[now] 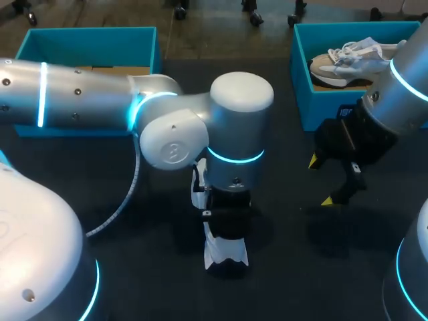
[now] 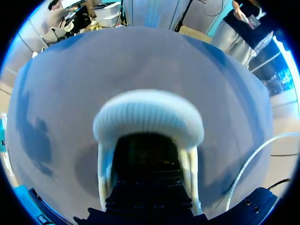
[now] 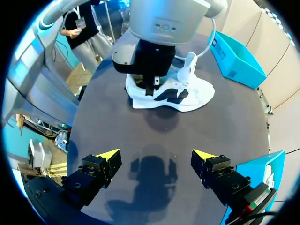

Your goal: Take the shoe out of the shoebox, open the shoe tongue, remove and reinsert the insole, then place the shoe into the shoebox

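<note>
Head view: white shoe [image 1: 224, 253] lies on the table [image 1: 301, 274] at centre, outside the left shoebox [image 1: 87, 37] and the right shoebox [image 1: 314, 110]. My left gripper [image 3: 150, 86] is down in its opening; whether it grips anything I cannot tell. Tongue [image 3: 188, 70] stands up beside it. My right gripper [image 3: 154, 156] hovers over bare table near the right shoebox, fingers wide apart, holding nothing. A second shoe [image 1: 348, 63] sits in that box.

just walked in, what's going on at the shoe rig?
A white shoe sits on the table, outside both boxes, with its tongue standing up. The left gripper is down in the shoe's opening; whether it grips anything is hidden. The right gripper hangs open over the table nearby, holding nothing. A second shoe lies in the right shoebox.
</note>
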`<state>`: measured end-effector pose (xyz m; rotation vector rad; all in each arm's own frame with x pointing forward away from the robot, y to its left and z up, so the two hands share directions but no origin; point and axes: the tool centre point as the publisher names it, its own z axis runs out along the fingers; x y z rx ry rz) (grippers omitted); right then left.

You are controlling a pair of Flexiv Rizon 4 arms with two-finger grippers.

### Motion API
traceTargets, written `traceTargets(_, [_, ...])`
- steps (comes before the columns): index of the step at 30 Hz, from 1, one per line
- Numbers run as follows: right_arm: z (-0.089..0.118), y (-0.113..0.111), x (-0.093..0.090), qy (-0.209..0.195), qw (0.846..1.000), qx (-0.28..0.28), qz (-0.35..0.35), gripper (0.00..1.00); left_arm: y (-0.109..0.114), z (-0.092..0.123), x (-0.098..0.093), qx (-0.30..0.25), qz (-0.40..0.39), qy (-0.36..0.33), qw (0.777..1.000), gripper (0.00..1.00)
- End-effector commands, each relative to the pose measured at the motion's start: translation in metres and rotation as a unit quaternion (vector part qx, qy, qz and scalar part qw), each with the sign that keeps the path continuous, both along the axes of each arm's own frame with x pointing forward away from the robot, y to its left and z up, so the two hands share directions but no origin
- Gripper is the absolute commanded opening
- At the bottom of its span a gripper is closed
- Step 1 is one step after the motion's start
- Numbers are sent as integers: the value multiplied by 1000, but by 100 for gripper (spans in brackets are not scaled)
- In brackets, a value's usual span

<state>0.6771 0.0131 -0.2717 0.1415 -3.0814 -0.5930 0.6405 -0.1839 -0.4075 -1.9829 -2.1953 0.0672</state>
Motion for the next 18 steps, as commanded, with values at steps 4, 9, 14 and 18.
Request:
traceTargets(4, [-1,0,-1,-1,1000,-1,-1,100,6,18,6,-14,2,-18,1000,0])
traceTargets(9, [-1,0,-1,-1,1000,-1,-1,100,-4,22,-5,-8,-10,-11,1000,0])
traceTargets(14, [-1,0,-1,-1,1000,-1,-1,100,-16,4,-10,-2,-27,3,1000,0])
traceTargets(18, [-1,0,-1,-1,1000,-1,-1,100,-20,-10,-5,1,-13,-6,1000,0])
